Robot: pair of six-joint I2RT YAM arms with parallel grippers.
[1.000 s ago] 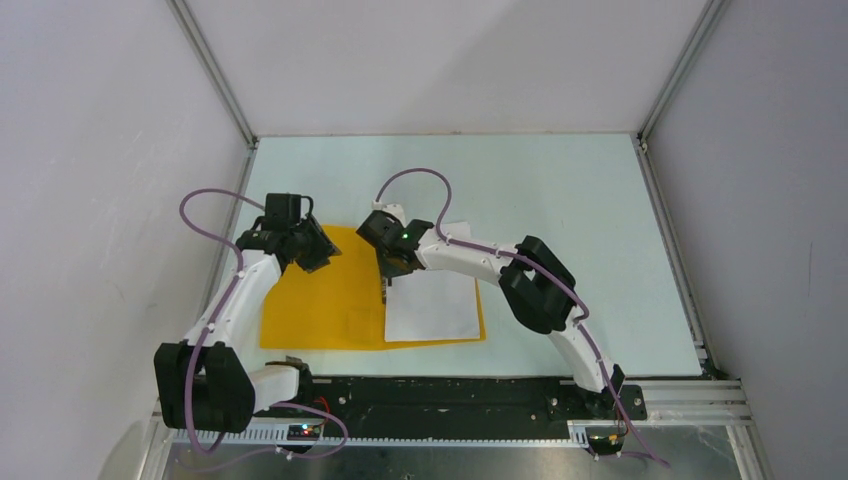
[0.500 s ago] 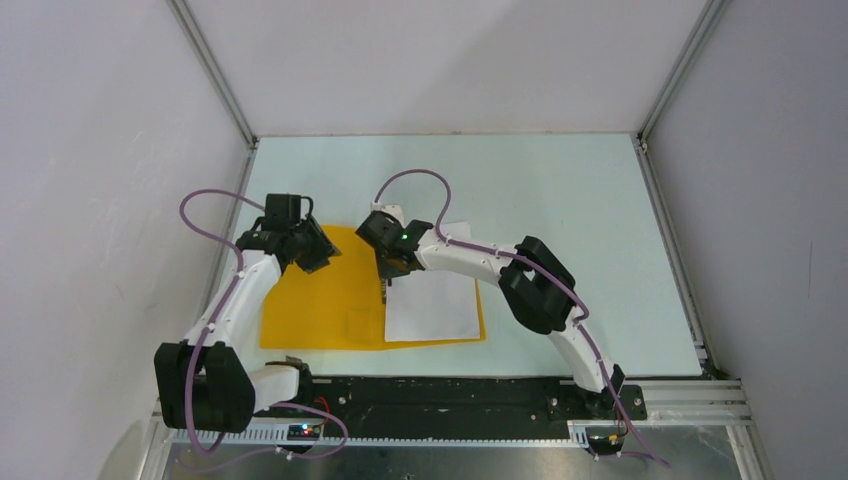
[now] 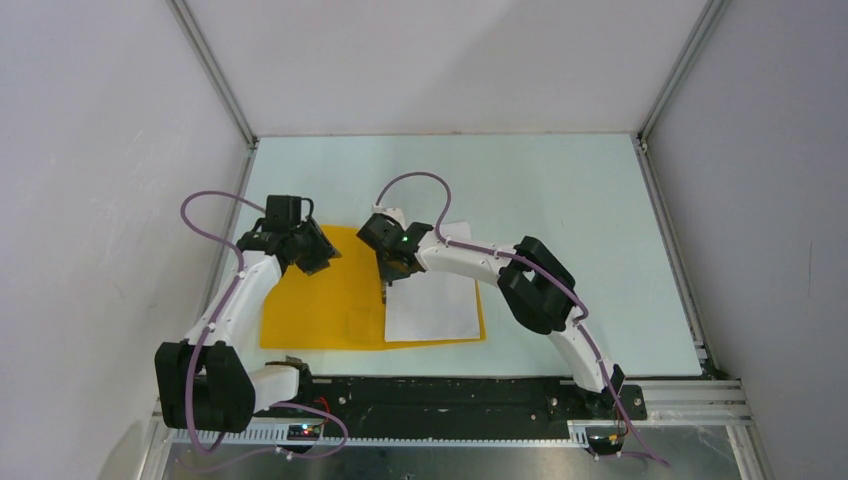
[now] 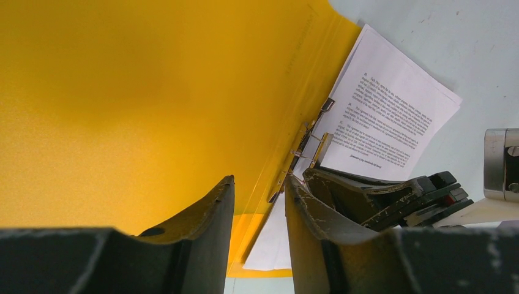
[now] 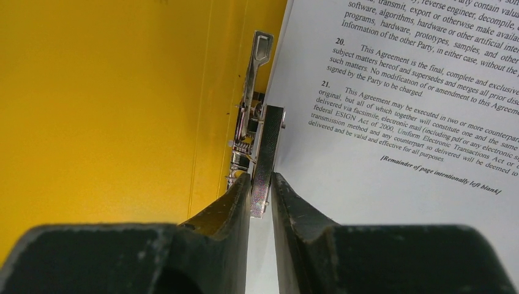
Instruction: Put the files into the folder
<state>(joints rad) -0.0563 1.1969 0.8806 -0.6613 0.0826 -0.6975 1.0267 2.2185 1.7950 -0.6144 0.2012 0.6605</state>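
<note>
My right pincer (image 5: 261, 174) stands narrow, its two matte black fingers pressed against either face of the flat, dimpled steel bar of the metal clip (image 5: 269, 131). The clip's thin springs and slotted lever run away from me toward 12 o'clock. The clip sits on the spine of the folder (image 3: 320, 300), a smooth orange-yellow plastic sheet lying open and flat on the pale table (image 3: 560, 190). The files (image 3: 435, 305), thin white sheets printed with small black paragraphs, lie on the folder's 3 o'clock half. Their 9 o'clock edge is tucked against the clip, and their far corner sticks out past the folder's edge at 1 o'clock. In the left wrist view the sheets are fanned a little, so several crisp edges show at that corner. My left pincer (image 4: 260, 180) hangs over the folder's 11 o'clock corner with a moderate gap between its scuffed, curved black fingers and nothing between them. Below it there is only glossy yellow plastic, and my right pincer shows at 4 o'clock in that view.
</note>
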